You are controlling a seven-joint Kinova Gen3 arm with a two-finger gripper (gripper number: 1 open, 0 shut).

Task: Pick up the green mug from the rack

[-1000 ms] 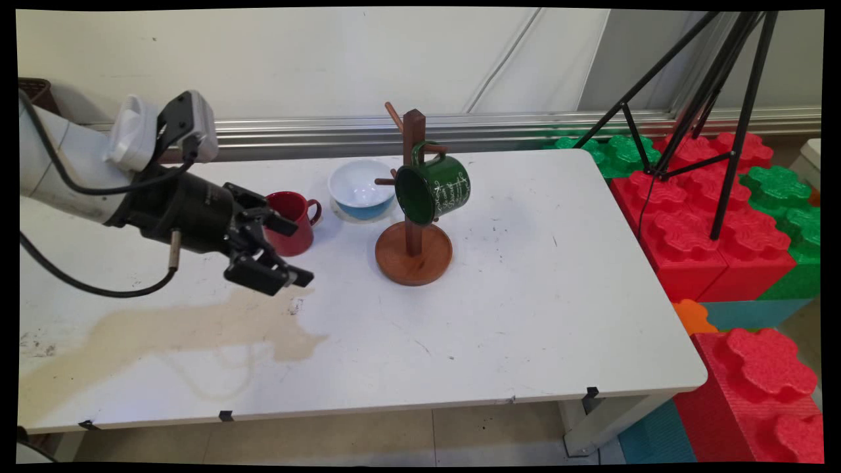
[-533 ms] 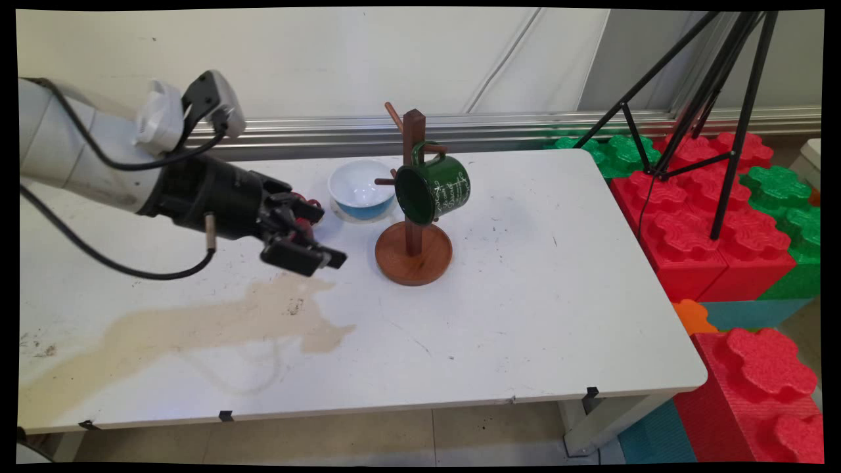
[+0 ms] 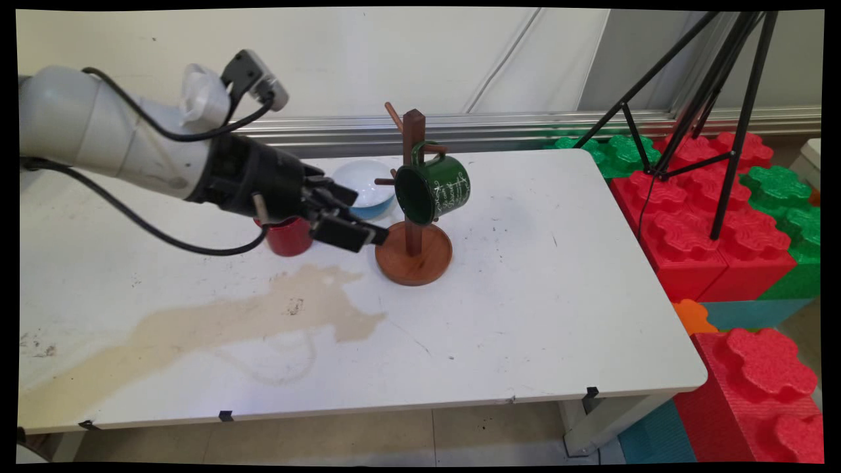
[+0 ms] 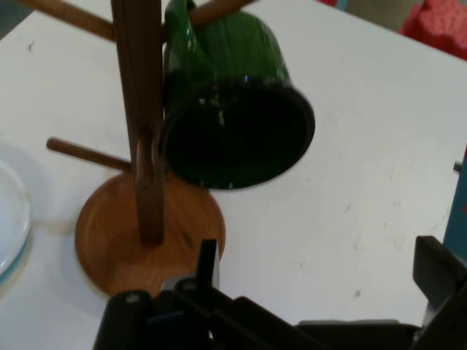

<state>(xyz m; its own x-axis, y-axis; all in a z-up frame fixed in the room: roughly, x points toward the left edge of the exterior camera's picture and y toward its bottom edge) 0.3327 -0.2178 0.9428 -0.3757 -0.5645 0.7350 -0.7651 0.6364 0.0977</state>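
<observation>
Gripper [image 3: 351, 217] — fingers apart (empty) — reaches level toward the mug tree [image 3: 413, 246].

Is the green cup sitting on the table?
No, the green cup hangs by its handle from a peg of the wooden stand, off the table.

I saw the mug tree [image 3: 412, 244] mid-table [image 3: 525, 315] w/ a mug [image 3: 433, 188] hung on its right peg. Bowl [image 3: 365, 190] sat behind-left of it, cup [image 3: 289, 236] further left. Gripper [image 3: 358, 217] hung just left of the tree base, above the table.
</observation>
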